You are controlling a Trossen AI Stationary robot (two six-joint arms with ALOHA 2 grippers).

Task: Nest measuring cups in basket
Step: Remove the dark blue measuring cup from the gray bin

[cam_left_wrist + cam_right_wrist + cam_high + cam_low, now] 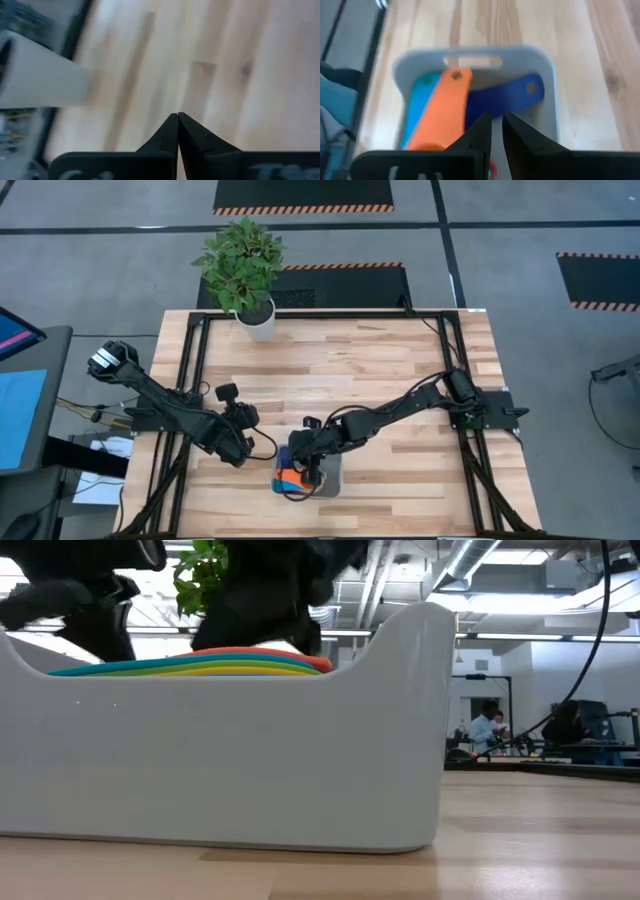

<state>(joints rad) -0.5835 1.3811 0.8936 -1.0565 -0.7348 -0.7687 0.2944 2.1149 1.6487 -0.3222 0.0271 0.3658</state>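
The pale grey-blue basket (333, 476) (549, 100) stands near the table's near edge, and the low view shows its wall (250, 760) close up. Nested measuring cups (290, 478) lie in it, their coloured rims (200, 663) stacked. An orange handle (447, 110), a light blue one (417, 105) and a dark blue one (512, 97) fan toward one end wall. My right gripper (308, 464) (497, 125) hangs just above them, open by a narrow gap with nothing in it. My left gripper (243, 452) (178, 117) is shut over bare wood, left of the basket.
A potted plant (250, 275) in a white pot stands at the table's far edge. Dark frame rails (190, 380) run along the table's left and right sides. Bare wood (350, 370) lies between the plant and the basket. People (490, 725) are far off in the room.
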